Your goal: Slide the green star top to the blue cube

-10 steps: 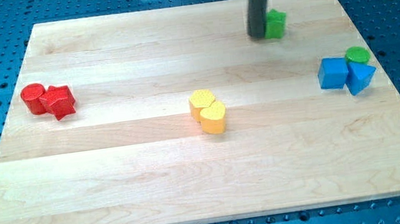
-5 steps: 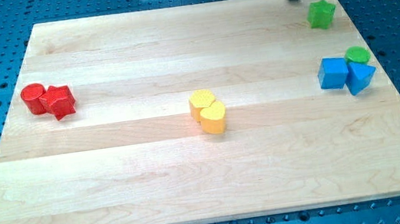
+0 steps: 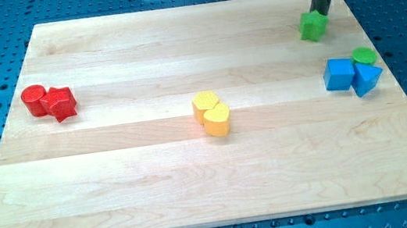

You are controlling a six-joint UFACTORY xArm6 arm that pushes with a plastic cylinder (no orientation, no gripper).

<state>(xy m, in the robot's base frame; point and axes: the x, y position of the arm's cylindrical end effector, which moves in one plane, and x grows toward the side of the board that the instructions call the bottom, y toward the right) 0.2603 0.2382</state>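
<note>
My tip [image 3: 321, 11] — the lower end of a straight dark rod with no jaws to open or close — sits at the upper right edge of the small green star-shaped block [image 3: 312, 25], touching or very nearly touching it, near the view's top right of the pale wooden board [image 3: 133, 178]. The blue cube [image 3: 338, 74] lies below and slightly right of the star, apart from it, pressed against a blue wedge-like block [image 3: 366, 77] with a green cylinder [image 3: 364, 56] just behind. Two yellow rounded blocks [image 3: 212, 113] sit mid-board; a red cylinder [image 3: 34, 98] and a red angular block [image 3: 62, 103] — touching — rest at the left.
</note>
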